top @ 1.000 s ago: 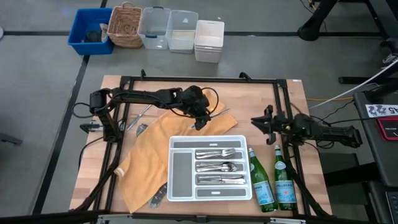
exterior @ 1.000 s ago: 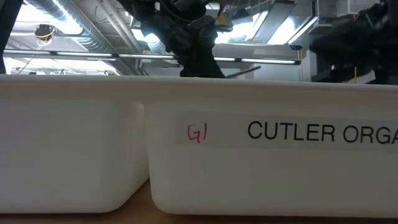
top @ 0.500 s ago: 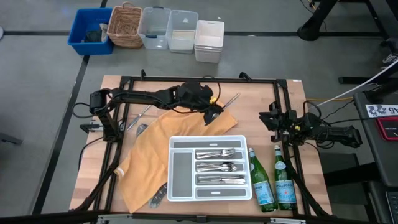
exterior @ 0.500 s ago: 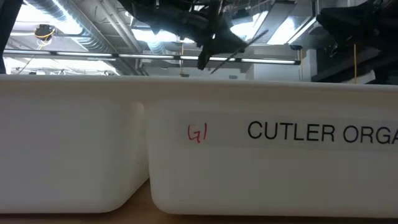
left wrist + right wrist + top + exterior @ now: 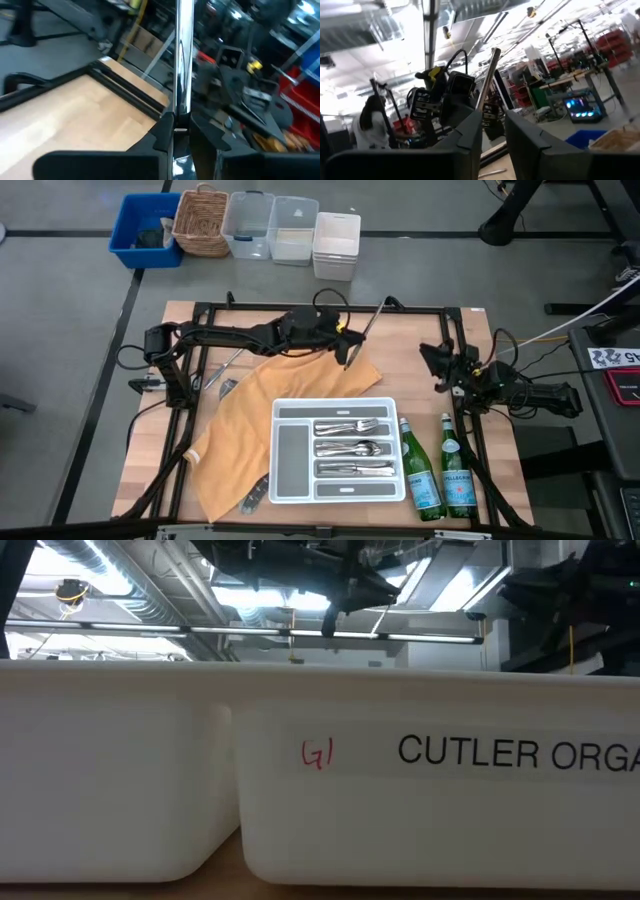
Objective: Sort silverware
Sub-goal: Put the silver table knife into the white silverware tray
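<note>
We are looking down on a pale wooden worktop (image 5: 415, 385) framed by black rails, with a rumpled orange cloth (image 5: 240, 430) draped across its left half. The left gripper (image 5: 347, 356) is hanging above the far edge of the cloth, its dark fingers (image 5: 162, 131) pinching a slim, mirror-bright metal utensil (image 5: 368, 328) near its middle, so the shaft is pointing up and away toward the far rail; we cannot tell whether it is a fork, spoon or knife. The rest of the silverware (image 5: 352, 448) is lying in the long compartments of a white plastic tray (image 5: 290, 480) near the front, beside two green glass bottles (image 5: 440, 475), while a few loose pieces (image 5: 222, 375) are resting on the wood near the cloth's left edge and one (image 5: 252, 495) at its near corner. The right gripper (image 5: 435, 360) is waiting over the right side of the worktop, its fingers (image 5: 470, 135) spread apart. Beyond the worktop, a grey floor is carrying a blue bin (image 5: 145, 230), a woven basket (image 5: 202, 222) and clear and white tubs (image 5: 290, 230). The right wrist view is showing a person (image 5: 370, 125) in the room.
</note>
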Tool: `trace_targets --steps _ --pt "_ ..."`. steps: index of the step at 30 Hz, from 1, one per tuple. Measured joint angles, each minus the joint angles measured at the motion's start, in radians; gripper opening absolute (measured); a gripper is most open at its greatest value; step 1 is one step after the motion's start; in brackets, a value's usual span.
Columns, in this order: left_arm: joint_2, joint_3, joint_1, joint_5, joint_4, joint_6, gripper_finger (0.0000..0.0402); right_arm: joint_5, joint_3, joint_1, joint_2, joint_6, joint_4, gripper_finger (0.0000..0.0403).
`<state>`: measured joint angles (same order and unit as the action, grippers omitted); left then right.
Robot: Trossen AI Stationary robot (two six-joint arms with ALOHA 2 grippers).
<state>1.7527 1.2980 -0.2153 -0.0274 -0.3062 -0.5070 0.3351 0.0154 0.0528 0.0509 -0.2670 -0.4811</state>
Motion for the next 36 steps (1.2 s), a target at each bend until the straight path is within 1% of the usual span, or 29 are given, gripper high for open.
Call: trace_targets --steps 4,8,11,15,21,30,36 --pt "0.0 0.0 0.0 0.075 -0.017 -0.039 0.0038 0.04 0.0 0.0 0.0 -0.08 0.003 0.0112" --pt "0.0 0.0 0.0 0.15 -0.034 -0.08 0.0038 0.121 0.0 0.0 0.006 -0.156 0.004 0.0146" --pt "0.0 0.0 0.0 0.197 -0.048 -0.132 0.0038 0.124 0.0 0.0 0.039 -0.174 0.006 0.0159" --pt "-0.001 0.0 0.0 0.245 -0.052 -0.176 0.0038 0.108 0.003 0.0 0.116 -0.191 -0.045 0.016" --pt "-0.001 0.0 0.0 0.272 -0.052 -0.184 0.0038 0.101 0.109 0.0 0.316 -0.18 -0.042 0.0157" --pt "0.0 0.0 0.002 0.279 -0.049 -0.166 0.0038 0.091 0.322 0.0 0.698 -0.165 -0.04 0.0156" --pt "0.0 0.0 0.005 0.279 -0.049 -0.135 0.0038 0.09 0.453 0.0 0.91 -0.076 -0.039 0.0156"
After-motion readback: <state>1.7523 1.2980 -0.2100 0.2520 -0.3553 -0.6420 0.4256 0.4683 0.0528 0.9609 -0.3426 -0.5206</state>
